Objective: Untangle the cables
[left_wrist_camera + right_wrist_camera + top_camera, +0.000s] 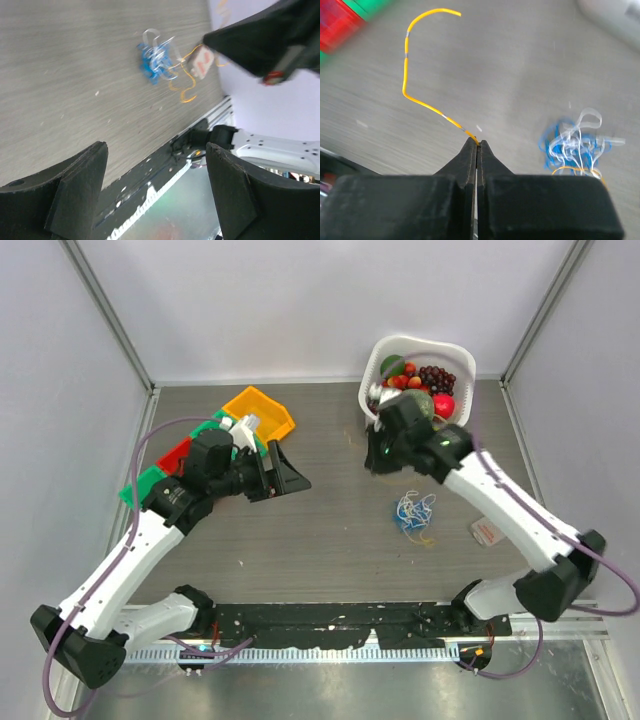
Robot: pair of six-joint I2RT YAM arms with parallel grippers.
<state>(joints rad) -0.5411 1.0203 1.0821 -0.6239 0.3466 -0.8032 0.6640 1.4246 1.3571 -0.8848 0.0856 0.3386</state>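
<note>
Above table [330, 540]: right jaws pinched together on yellow cable [406, 65]; left jaws wide apart.

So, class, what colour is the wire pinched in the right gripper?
The wire is yellow-orange with pale bands; right wrist view.

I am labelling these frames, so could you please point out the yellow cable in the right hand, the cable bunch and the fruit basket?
yellow cable [405, 70], right wrist view, stretch above its bend.
cable bunch [415, 512], top view, middle of the tangle.
fruit basket [420, 340], top view, its white rim.
</note>
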